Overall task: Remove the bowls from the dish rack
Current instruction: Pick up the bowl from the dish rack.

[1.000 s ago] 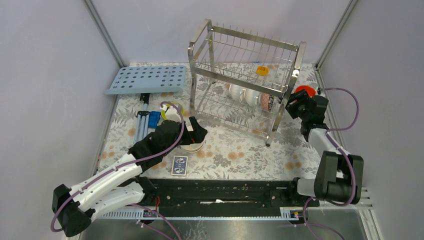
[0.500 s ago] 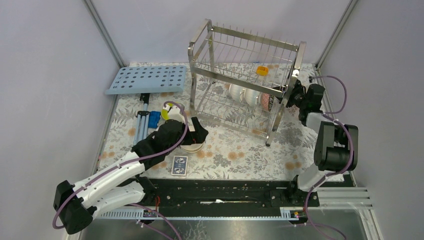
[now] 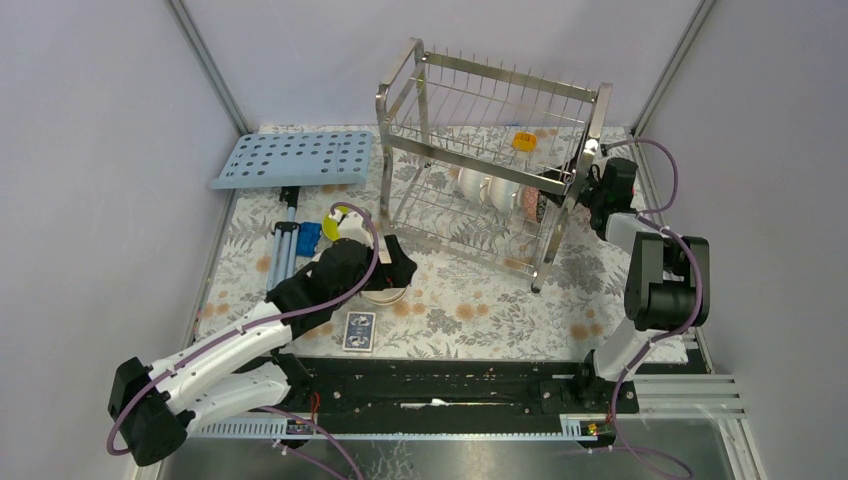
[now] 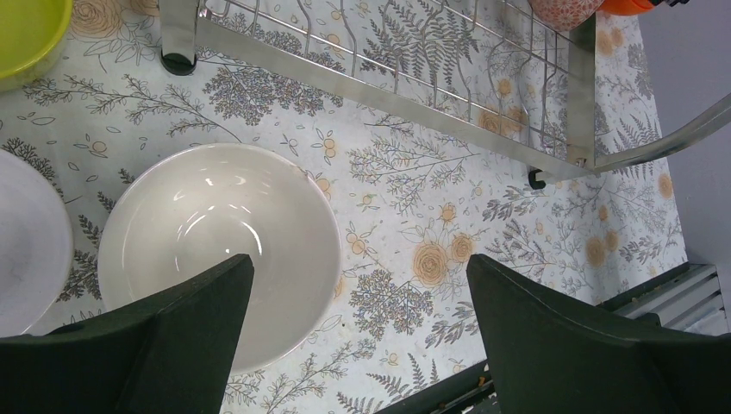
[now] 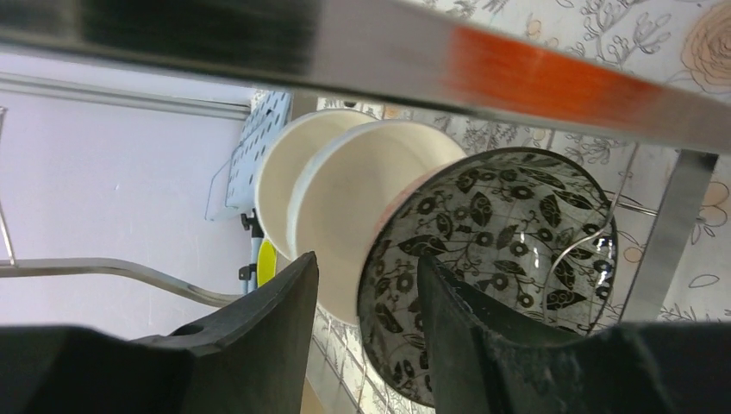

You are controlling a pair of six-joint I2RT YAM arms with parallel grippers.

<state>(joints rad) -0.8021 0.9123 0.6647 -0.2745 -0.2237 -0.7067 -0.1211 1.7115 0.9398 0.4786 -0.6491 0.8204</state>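
Observation:
The steel dish rack [image 3: 490, 150] stands at the back middle of the table. Its lower tier holds upright bowls: two white/beige ones [image 5: 379, 198] and a dark speckled-patterned bowl [image 5: 517, 241]. My right gripper [image 5: 369, 276] is open at the rack's right end [image 3: 592, 185], with the patterned bowl's rim in the gap between its fingers. My left gripper [image 4: 360, 285] is open and empty just above a white bowl [image 4: 215, 250] on the table. A yellow-green bowl [image 4: 26, 34] and another white bowl [image 4: 21, 250] sit beside it. An orange-red bowl [image 4: 625, 5] shows past the rack.
A light-blue perforated tray [image 3: 295, 158] leans at the back left. A blue tool [image 3: 290, 242] and a playing card [image 3: 358, 331] lie near the left arm. A small yellow-orange block [image 3: 524, 141] sits on the rack's upper tier. Walls close in on both sides.
My right gripper has swung from beside the orange-red bowl in to the rack's right end, up to the patterned bowl. My left arm has barely moved.

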